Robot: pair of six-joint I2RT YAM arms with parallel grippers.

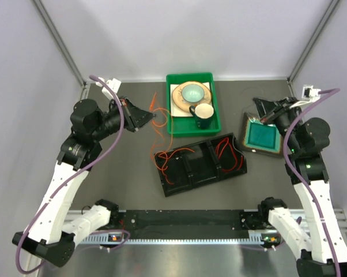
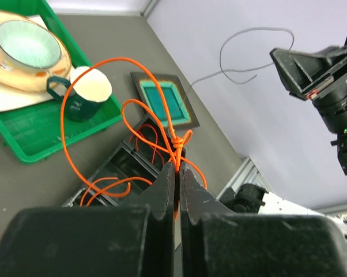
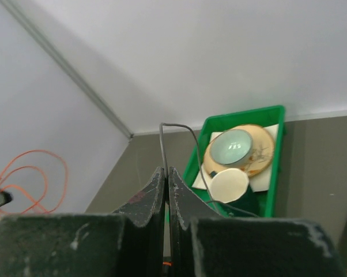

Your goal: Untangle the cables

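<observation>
Close to the arms, a black tray [image 1: 199, 167] on the desk [image 1: 127, 184] has loops of the orange cable [image 2: 176, 140] in its left part and the red cable [image 1: 224, 149] in its right part. Farther out, the left tool [image 2: 174, 167] is pinched on the orange cable just under a knot and holds it up, and the right tool [image 3: 166, 172] is pinched on the thin grey cable [image 3: 161, 144]. At the back is a green bin [image 1: 189, 78] with a cup [image 1: 203, 113] and a plate [image 1: 176, 98] in it.
</observation>
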